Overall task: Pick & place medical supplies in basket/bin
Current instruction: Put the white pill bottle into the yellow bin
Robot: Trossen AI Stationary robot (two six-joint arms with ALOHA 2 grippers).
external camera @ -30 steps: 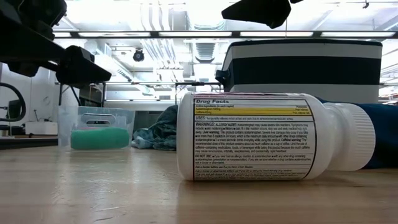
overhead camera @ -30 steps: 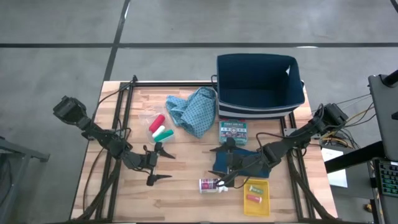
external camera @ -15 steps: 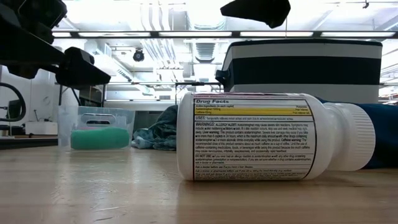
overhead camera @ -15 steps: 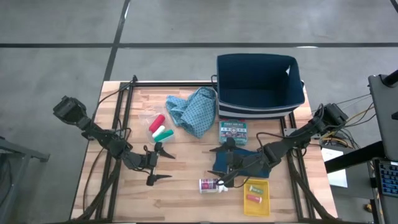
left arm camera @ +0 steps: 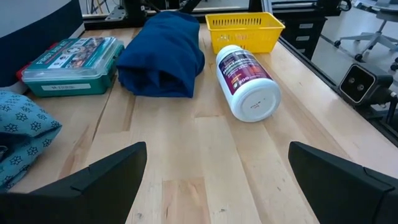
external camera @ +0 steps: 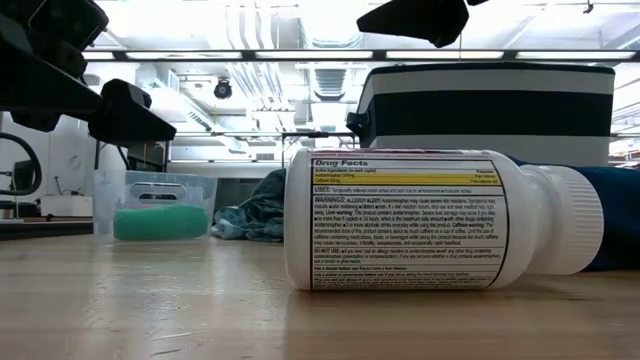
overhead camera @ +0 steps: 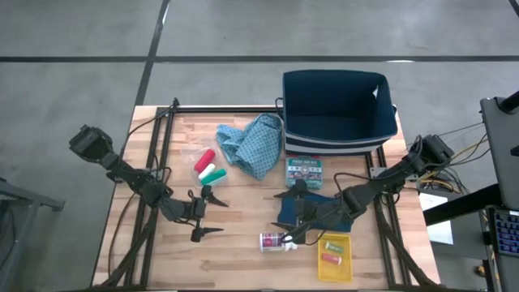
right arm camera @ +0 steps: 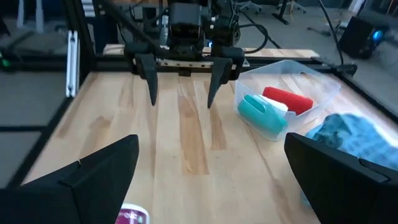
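High view: nothing has moved over the last sec. – left gripper (overhead camera: 203, 215) and right gripper (overhead camera: 293, 212) both hang spread wide, empty, w/ the white pill bottle (overhead camera: 274, 241) lying at 6 o'clock of the right one. Low & wrist views: bottle on its side, dark teal folded cloth (left arm camera: 161, 53) beside it – no pick begun, so the navy bin (overhead camera: 337, 109) holds nothing yet.

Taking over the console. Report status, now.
Left gripper open, empty, over bare table. Right gripper open above dark teal folded cloth. White pill bottle lying beside it. Bin empty, path clear.
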